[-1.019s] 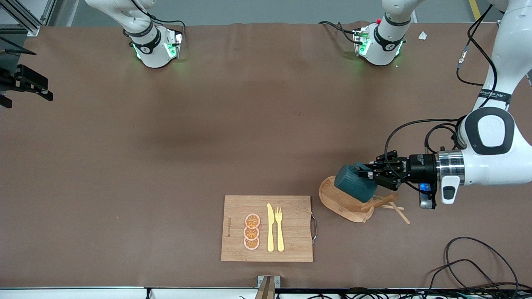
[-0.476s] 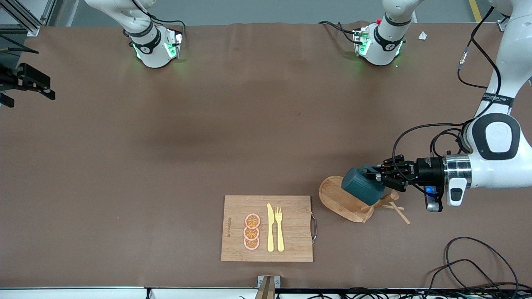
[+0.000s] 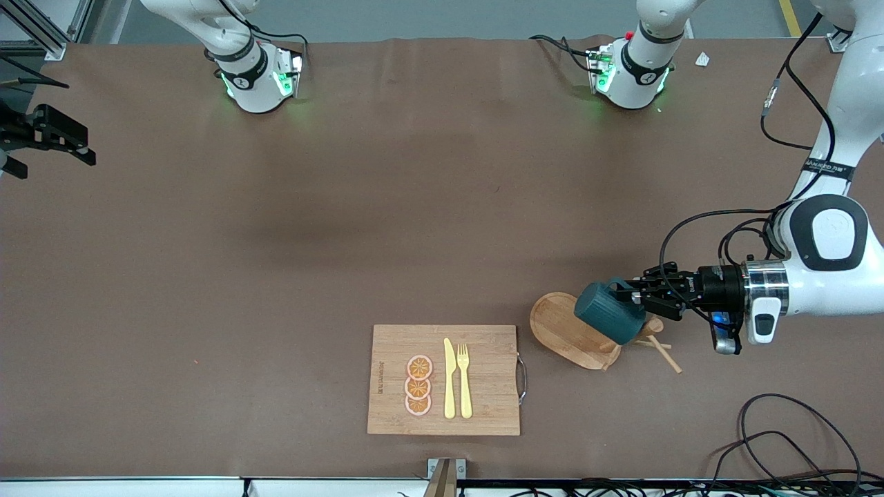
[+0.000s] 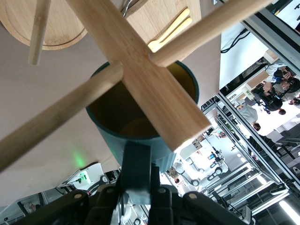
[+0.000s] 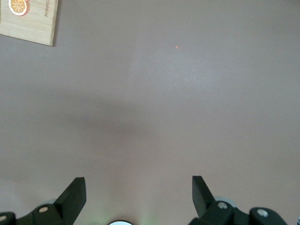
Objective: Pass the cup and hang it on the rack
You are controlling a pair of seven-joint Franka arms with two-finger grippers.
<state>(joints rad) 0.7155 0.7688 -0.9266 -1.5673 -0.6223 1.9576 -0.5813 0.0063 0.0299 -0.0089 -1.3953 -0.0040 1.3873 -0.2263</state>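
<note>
left gripper (image 3: 632,295), clenched on the handle of the cup (image 3: 609,312), has carried it toward the left arm's end, over the rack (image 3: 587,333), pegs now at its mouth; hanging near; right gripper (image 5: 138,192) waits, fingers spread.

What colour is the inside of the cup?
Mustard yellow inside the cup, with dark teal outside. The left wrist view shows it best.

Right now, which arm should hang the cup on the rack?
Left. The left gripper is shut on the cup by its handle, over the rack, pegs at its mouth. The right gripper waits open over bare table at the right arm's end.
</note>
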